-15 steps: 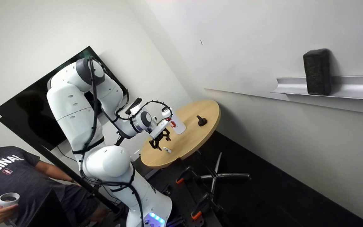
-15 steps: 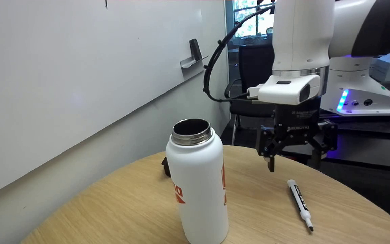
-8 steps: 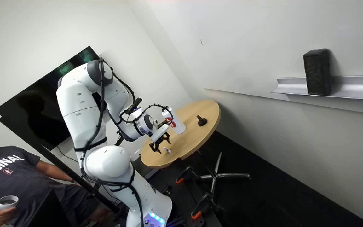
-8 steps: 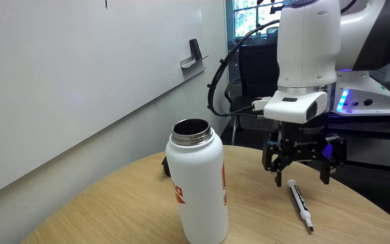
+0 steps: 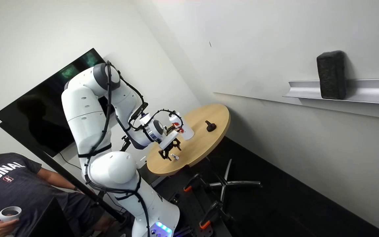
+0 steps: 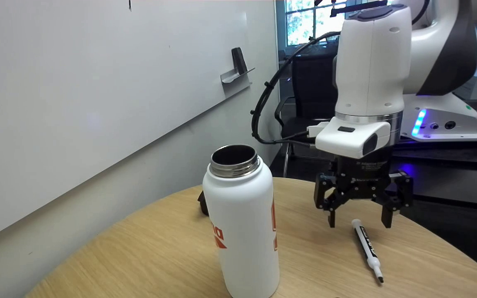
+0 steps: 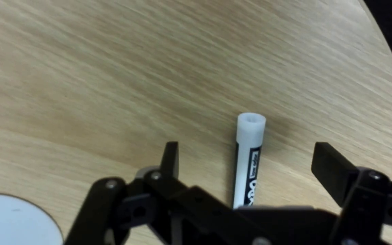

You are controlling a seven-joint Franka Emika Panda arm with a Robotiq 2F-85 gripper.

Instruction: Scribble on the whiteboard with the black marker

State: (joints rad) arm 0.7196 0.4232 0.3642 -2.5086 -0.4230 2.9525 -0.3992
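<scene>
The uncapped marker point(image 6: 367, 247) lies ungrasped — gripper point(image 6: 359, 222) spread above, height unclear; pickup and scribbling on the whiteboard point(image 6: 110, 91) remain.

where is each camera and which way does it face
An exterior view: set back, tilted, facing table and whiteboard; most of the arm shows.
An exterior view: close in, looking across table past bottle; end effector and part of arm show.
Wrist view: on the arm's end, facing down at the marker; fingers show.
Both exterior views share bottle, marker, whiteboard.
</scene>
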